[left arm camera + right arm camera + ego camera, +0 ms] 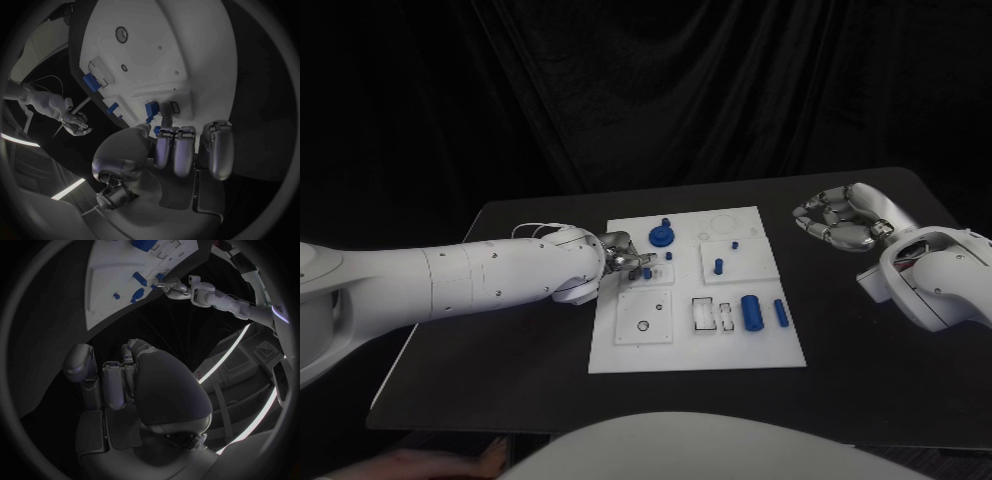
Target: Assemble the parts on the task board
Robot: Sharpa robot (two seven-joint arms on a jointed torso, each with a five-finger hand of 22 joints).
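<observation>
I see the board [697,340] lying flat in the middle of the table [488,380]. My left hand [626,262] is over the board's left edge, fingers reaching toward the upper-left block. From the left wrist camera the fingers [176,150] lie close together and point at a small blue part [151,109] standing at the board's edge; the fingertip of one looks to be touching or just beside that part. I cannot tell whether anything is actually pinched: thumb and fingers overlap in that view, and the head view is too small to settle it.

Other parts on the board: a round blue knob [662,236] near the top, just beside the left fingertips; a short peg [718,266] in the upper-right block; two blue cylinders [751,311] at the lower right, lying side by side, near but apart.

My right hand [837,221] is off the board, above the table to its right, well apart from all parts. Its fingers [112,382] are curled in toward the palm with nothing in them.
</observation>
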